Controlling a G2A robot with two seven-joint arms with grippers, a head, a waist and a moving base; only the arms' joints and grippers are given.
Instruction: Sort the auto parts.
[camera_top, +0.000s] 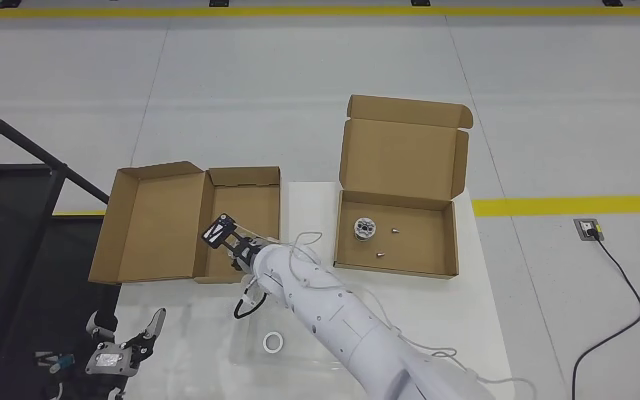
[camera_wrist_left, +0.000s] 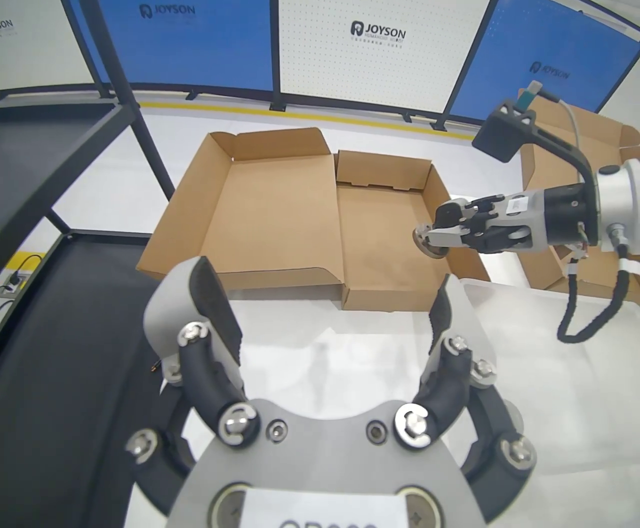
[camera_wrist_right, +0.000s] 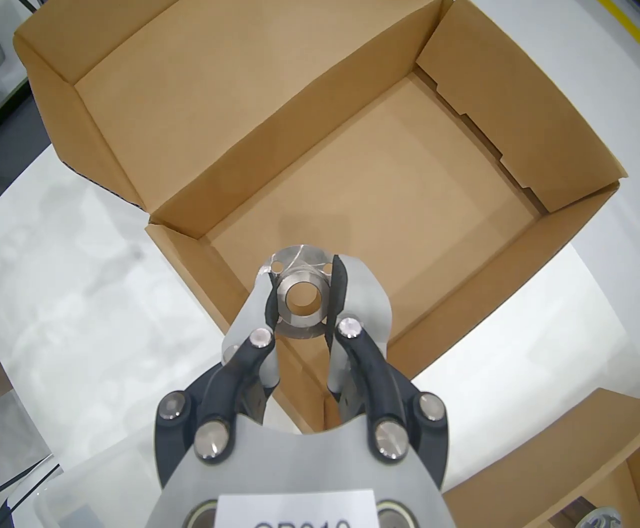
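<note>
Metal flange (camera_wrist_right: 297, 256) above cardboard box (camera_wrist_right: 380, 200)

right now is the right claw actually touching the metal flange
Touching. The right wrist view shows the right claw with its pads pressed against both sides of the metal flange at its hub, with no gap.

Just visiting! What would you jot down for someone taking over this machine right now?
Right gripper: jaws shut on a flanged metal part, held over the left box.
Left gripper: jaws open, holding nothing, by the table's near edge.
Done: a round part and two small pieces lie in the right box.
Left: probably drop the held part in; a white ring lies on the table.
</note>
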